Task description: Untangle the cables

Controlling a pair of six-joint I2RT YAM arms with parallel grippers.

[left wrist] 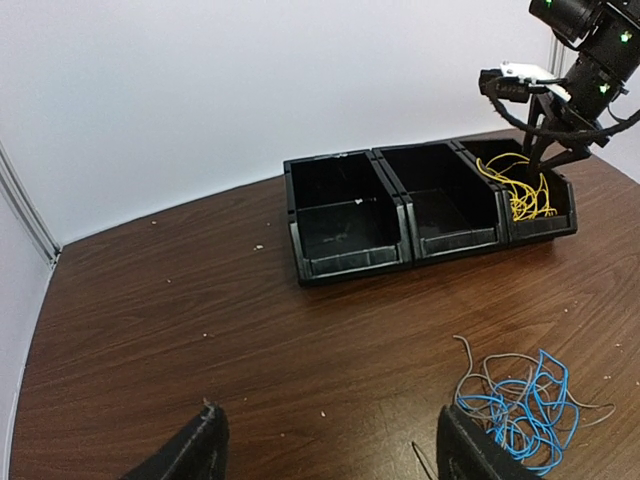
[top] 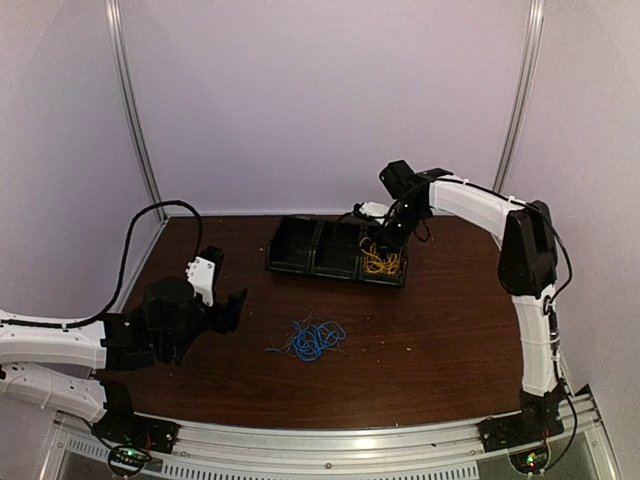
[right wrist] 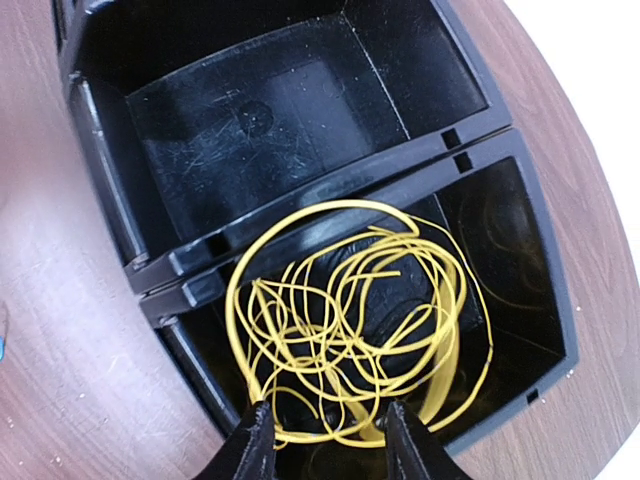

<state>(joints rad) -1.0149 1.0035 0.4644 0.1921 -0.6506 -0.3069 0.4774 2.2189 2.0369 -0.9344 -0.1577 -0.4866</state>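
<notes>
A loose coil of yellow cable (right wrist: 350, 320) lies in the rightmost black bin (right wrist: 548, 300). My right gripper (right wrist: 327, 412) hangs just above that coil, open, its fingers straddling the near strands without pinching them. From above, the yellow cable (top: 381, 261) shows under the right gripper (top: 390, 237). A tangle of blue and grey cables (top: 315, 340) lies on the table's middle. My left gripper (left wrist: 328, 420) is open high over the table, with the blue tangle (left wrist: 525, 400) just beside its right finger. In the top view the left gripper (top: 224, 282) sits left of the tangle.
Three black bins (top: 295, 245) stand side by side at the back of the brown table (top: 440, 330). The left (left wrist: 345, 210) and middle (left wrist: 435, 185) bins look empty. Small crumbs dot the wood. White walls with metal posts close in the back and sides.
</notes>
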